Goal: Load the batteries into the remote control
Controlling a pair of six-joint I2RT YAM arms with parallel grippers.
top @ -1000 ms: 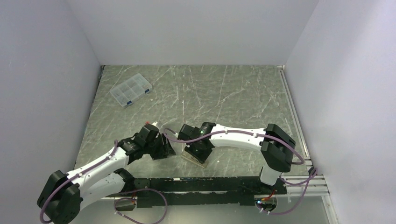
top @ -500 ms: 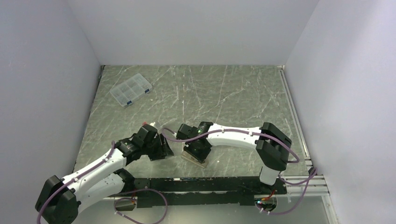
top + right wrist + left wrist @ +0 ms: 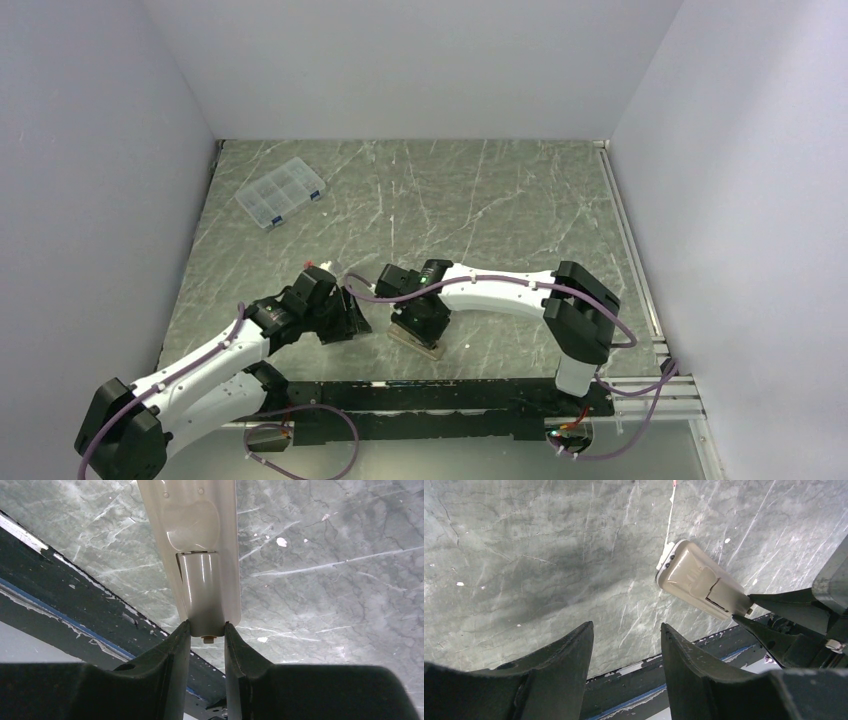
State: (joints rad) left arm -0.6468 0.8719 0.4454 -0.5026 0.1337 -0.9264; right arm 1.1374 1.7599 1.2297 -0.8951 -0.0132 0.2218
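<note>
Right wrist view: right pincer (image 3: 206, 630), angled down, clamps the remote control (image 3: 200, 545) end by the bench (image 3: 325, 580) near edge; left pincer (image 3: 626, 630) apart, empty.

remote (image 3: 417, 339) nr table (image 3: 500, 200) front edge, box (image 3: 281, 192) far back-left.

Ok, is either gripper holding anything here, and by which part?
The right gripper pinches the remote by one short end, its plain back facing the wrist camera. The left gripper is open and holds nothing.

Clear compartmented plastic box (image 3: 281, 192) at upper left, grey marbled tabletop (image 3: 500, 200), pale walls (image 3: 420, 60) around, black rail (image 3: 470, 393) along bottom
</note>
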